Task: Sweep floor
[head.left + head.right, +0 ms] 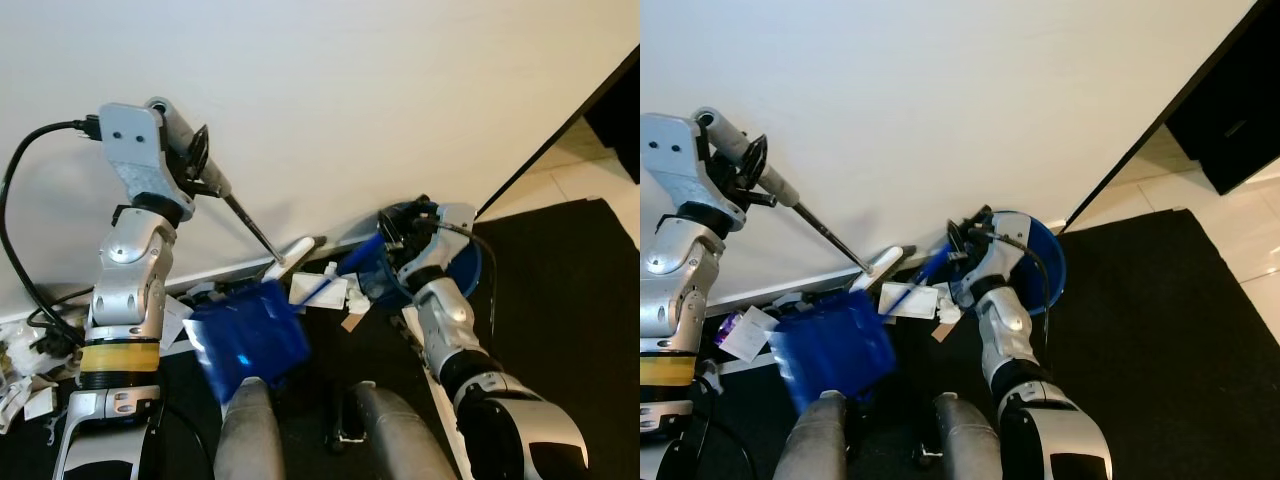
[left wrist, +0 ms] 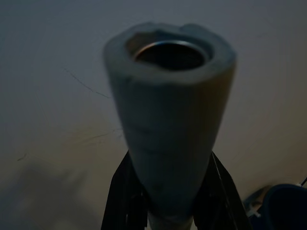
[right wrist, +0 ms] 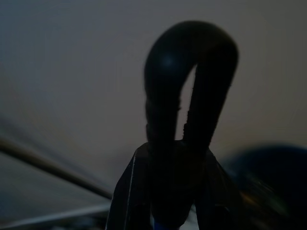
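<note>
Both tools (image 1: 195, 160) (image 1: 400, 232) gripping broom (image 1: 250, 228), dustpan (image 1: 250, 340)

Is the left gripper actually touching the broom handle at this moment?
Touching. In the left wrist view, the left gripper's two black fingers press against both sides of the grey broom handle, with no gap showing.

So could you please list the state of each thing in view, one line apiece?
left gripper: raised, jaws shut on the broom handle.
broom handle: gripped at its grey padded top, slanting down toward the wall base.
right gripper: jaws shut on the dustpan handle.
dustpan handle: dark looped end sticking out past the jaws.
blue dustpan: tilted, low by the floor.
paper scraps: scattered along the wall base.
</note>
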